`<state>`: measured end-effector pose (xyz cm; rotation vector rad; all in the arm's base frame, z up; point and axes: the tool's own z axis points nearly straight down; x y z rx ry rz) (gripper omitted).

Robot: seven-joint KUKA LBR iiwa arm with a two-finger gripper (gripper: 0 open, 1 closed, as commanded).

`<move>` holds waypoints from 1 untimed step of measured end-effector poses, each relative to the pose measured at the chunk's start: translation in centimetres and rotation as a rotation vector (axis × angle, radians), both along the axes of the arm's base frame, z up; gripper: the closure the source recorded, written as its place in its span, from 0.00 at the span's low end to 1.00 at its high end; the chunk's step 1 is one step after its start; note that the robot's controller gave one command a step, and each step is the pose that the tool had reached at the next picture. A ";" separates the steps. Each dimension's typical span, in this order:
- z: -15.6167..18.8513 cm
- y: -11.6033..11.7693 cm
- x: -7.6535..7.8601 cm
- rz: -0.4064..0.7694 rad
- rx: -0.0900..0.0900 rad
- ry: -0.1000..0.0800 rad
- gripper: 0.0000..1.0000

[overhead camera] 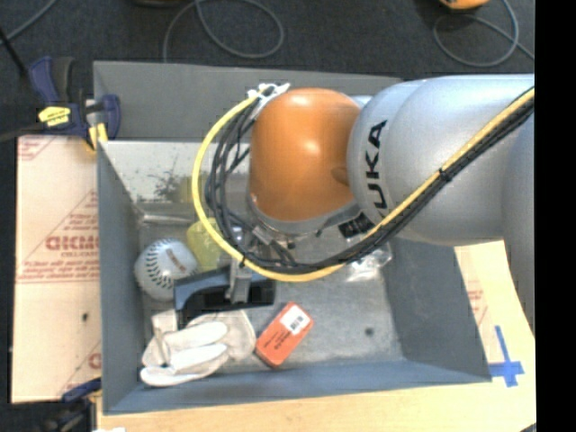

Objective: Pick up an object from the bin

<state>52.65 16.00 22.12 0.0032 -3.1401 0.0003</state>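
Note:
My gripper (239, 286) hangs under the arm's orange cover, low over the bin's left middle. It is right above a dark blue and black tool-like thing (209, 297) and may touch its top. A white ball with dark grey marks lies just left of that. A yellow-green ball (203, 243) sits behind it, partly hidden by cables. A white glove (192, 346) lies in front, by the near wall. An orange box with a white label (283, 334) rests to the glove's right.
A clear plastic piece (370, 265) lies at the arm's right side on the bin floor. The arm and its cable loop cover the middle and back of the bin. Bare grey floor shows at the front right.

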 end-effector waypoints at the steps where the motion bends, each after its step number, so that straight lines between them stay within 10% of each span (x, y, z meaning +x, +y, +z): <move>1: 0.7 -1.2 -0.8 0.217 -0.001 0.004 1.00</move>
